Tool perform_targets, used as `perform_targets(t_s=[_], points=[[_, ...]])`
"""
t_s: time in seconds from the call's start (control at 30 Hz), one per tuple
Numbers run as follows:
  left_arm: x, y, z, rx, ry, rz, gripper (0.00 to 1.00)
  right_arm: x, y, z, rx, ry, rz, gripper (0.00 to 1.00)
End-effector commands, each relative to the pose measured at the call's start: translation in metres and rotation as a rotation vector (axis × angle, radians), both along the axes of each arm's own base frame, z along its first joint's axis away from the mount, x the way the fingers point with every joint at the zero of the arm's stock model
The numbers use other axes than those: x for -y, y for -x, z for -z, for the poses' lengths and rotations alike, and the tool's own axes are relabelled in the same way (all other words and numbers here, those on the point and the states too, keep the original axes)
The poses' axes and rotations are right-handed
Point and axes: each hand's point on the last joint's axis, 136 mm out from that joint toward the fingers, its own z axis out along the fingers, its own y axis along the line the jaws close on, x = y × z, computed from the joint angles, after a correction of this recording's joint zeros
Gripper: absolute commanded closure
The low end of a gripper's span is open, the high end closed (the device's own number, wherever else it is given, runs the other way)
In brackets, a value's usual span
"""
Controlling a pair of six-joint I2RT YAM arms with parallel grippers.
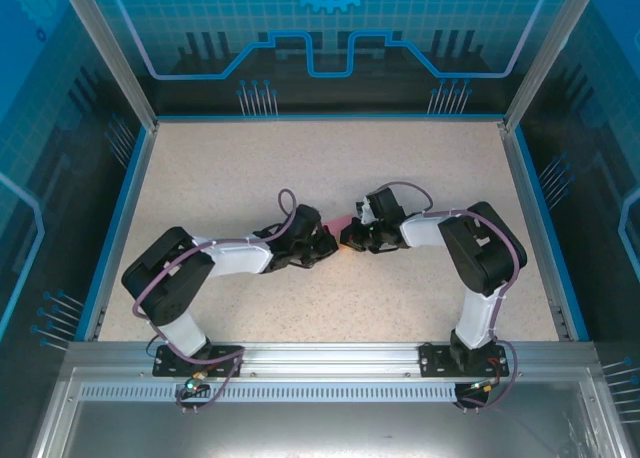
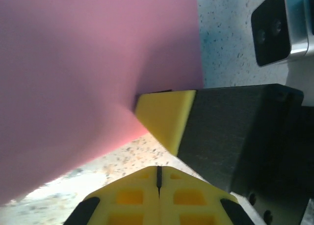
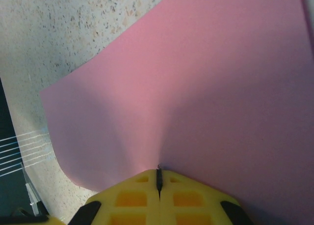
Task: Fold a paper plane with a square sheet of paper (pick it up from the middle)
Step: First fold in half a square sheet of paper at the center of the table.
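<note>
Square sheet of paper [image 3: 206, 87], pink, sits near the middle of the table [image 1: 230, 168], well apart from every edge, its surface bowed with a soft crease running up from the pinch. Left gripper [image 2: 158, 178] has its yellow fingers pressed together just short of the sheet's edge, with nothing between them. Right gripper [image 3: 158, 176] is clamped on the sheet's edge.

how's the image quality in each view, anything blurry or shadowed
top external: sharp, evenly lit, paper a small pink sliver between the arms; left wrist: paper close and soft, bright warm patch on the table under its edge; right wrist: soft shadow along the paper's fold running into the right gripper, speckled table fairly sharp
</note>
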Motion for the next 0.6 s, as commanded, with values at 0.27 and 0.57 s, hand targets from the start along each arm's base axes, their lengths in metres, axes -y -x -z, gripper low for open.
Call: perform_targets(t_s=[0.27,0.57], points=[[-0.025,-0.013,0.026,0.006,-0.062,-0.333,1.0,0.013,0.027,0.031,-0.114,0.079,0.069,1.0],[-0.025,-0.016,0.04,-0.01,-0.073,-0.358,1.0,0.015,0.03,0.035,-0.121,0.092,0.069,1.0]])
